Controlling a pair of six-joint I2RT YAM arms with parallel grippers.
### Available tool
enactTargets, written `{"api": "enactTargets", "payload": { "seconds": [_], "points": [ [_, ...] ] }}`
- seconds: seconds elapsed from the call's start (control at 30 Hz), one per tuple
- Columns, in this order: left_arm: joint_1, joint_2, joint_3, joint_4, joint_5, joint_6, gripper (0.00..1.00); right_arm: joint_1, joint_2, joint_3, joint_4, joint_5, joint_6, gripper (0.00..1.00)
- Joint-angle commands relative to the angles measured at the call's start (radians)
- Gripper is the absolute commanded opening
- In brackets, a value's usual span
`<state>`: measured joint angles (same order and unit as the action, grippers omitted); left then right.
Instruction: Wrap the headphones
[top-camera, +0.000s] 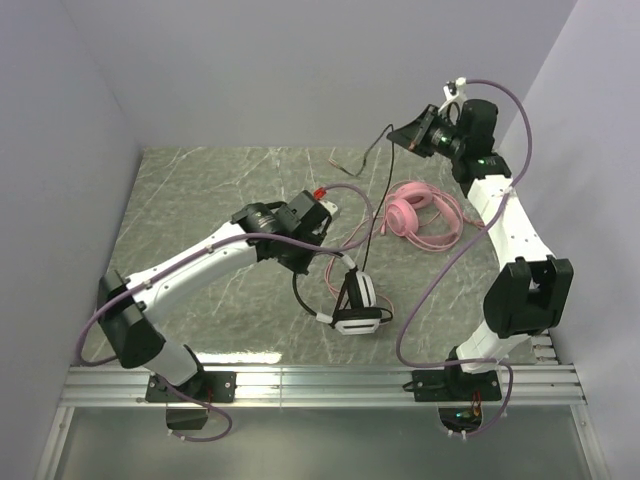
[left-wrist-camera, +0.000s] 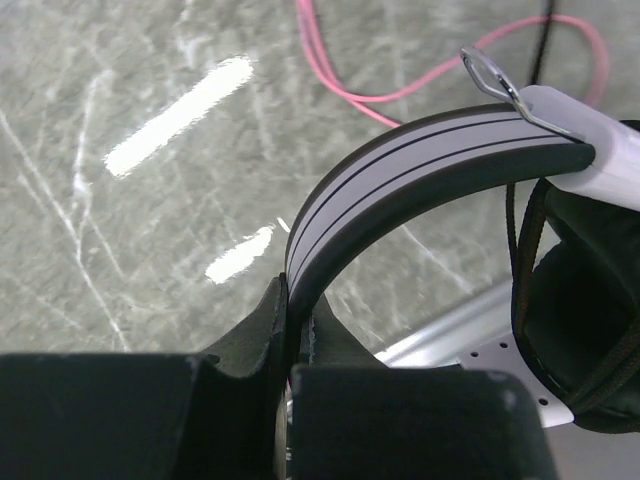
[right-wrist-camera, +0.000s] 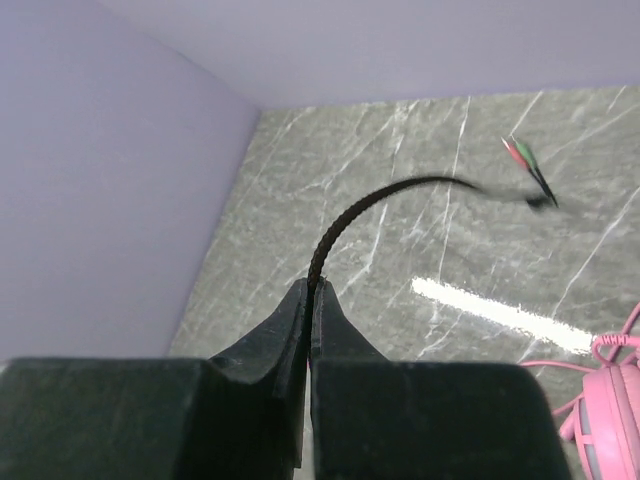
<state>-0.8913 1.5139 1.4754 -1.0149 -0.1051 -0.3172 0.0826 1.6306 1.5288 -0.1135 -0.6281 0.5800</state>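
Top external view has the 2 headsets well apart on the marbled table (top-camera: 200, 200): the black and white headset (top-camera: 357, 305) sits near the middle, toward the near edge, and the pink headset (top-camera: 415, 215) lies farther back and to the right, with loops of pink cable (top-camera: 440, 225) around it. The left gripper (left-wrist-camera: 297, 300) reaches in from the left and its jaws are clamped on that black and white headset's headband (left-wrist-camera: 420, 165), the striped grey band curving up and away to the right toward a black ear pad (left-wrist-camera: 580, 300). I cannot tell whether the cups rest on the table or hang just above it. A strand of pink cable crosses the marble beyond the band. The right gripper (right-wrist-camera: 310, 290) is held high at the far right, close to the back wall, with its jaws pinched shut on the black cable (right-wrist-camera: 370, 200). From there the cable's short free end arcs out to a blurred red and green plug pair (right-wrist-camera: 525, 160), while the long part drops toward the black and white headset.
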Motion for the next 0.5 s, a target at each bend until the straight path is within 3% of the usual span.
{"api": "enactTargets", "payload": {
  "seconds": [0.0, 0.17, 0.47],
  "points": [
    [-0.001, 0.035, 0.036, 0.03, -0.047, -0.042, 0.0, -0.014, -0.024, 0.062, -0.066, -0.056, 0.014, 0.0],
    [-0.006, 0.084, 0.06, 0.021, -0.1, -0.065, 0.0, -0.029, -0.063, 0.042, -0.028, -0.088, 0.052, 0.0],
    [-0.035, 0.072, 0.059, 0.079, -0.025, -0.026, 0.0, -0.043, -0.051, 0.063, -0.035, -0.104, 0.069, 0.0]
  ]
}}
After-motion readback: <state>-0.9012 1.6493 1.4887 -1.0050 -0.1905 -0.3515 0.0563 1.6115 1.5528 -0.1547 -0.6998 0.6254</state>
